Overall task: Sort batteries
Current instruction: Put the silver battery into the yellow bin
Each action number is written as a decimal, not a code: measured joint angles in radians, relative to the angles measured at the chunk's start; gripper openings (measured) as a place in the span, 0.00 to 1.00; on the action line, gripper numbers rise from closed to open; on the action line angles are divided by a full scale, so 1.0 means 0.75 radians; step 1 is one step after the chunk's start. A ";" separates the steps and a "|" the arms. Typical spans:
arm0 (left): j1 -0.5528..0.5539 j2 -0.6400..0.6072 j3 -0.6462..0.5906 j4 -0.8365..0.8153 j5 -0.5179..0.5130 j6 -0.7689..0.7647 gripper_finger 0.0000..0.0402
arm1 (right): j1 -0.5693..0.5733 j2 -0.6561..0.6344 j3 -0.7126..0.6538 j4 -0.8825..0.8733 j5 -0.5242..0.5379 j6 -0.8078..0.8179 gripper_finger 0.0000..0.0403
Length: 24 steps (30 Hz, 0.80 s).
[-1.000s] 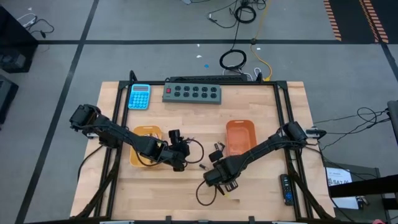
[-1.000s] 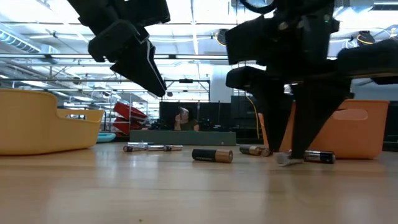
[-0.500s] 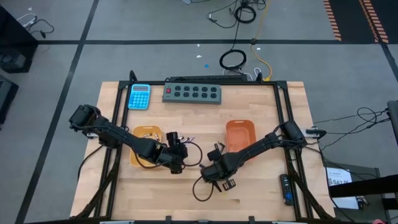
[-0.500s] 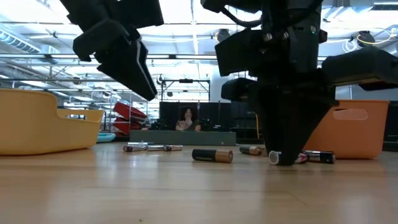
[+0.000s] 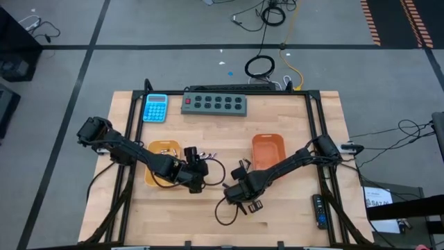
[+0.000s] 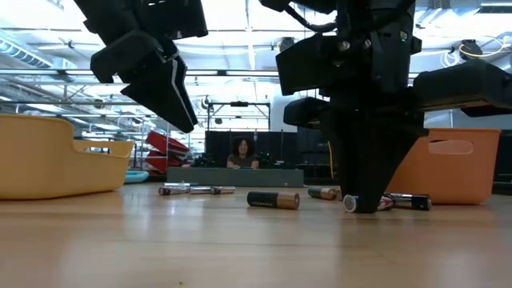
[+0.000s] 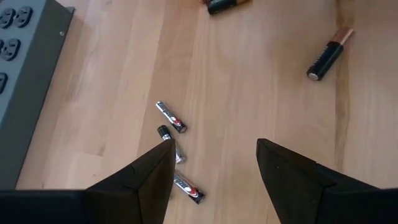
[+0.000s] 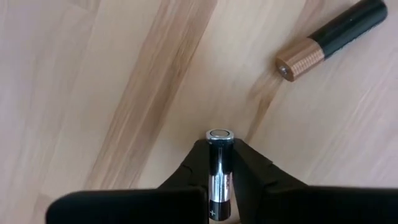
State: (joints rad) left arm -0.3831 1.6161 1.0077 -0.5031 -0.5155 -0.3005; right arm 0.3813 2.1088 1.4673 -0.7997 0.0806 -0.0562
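My right gripper [image 8: 219, 163] points down at the table's middle [image 5: 239, 194] and is shut on a silvery battery [image 8: 219, 155]. My left gripper [image 7: 214, 168] hangs open above the wood beside the yellow tray [image 5: 163, 149], touching nothing. Under it lie three small silvery batteries [image 7: 171, 117]. Black-and-copper batteries lie flat on the wood [image 7: 329, 53], [image 8: 329, 38], [image 6: 274, 199]. The orange tray [image 5: 269, 151] stands right of the middle. My right gripper pinches the silvery battery by its round sides [image 8: 218, 163] between its two fingers, which come from above and lie across it. One capped end [image 8: 219, 134] sticks out past the fingers. The battery lies level at table height [image 6: 350, 204].
A grey power strip [image 5: 215, 104] and a blue calculator [image 5: 155, 107] lie along the far edge. More batteries [image 6: 412, 202] lie close beside my right gripper, others [image 6: 196, 190] farther back. A person shows in the room behind [image 6: 240, 152].
My right gripper has sunk a little over the silvery battery and has shut on it; its fingers stood apart on either side of the battery a second ago. The battery stays down at table height.
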 joint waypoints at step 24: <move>0.087 0.000 -0.319 1.213 -0.022 0.454 0.58 | -0.070 -0.558 -0.466 1.173 0.700 -0.016 0.05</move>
State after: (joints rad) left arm -0.3177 1.6161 0.7684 0.4063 -0.5322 0.0401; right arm 0.3286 1.6900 1.1177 0.0797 0.6055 -0.0680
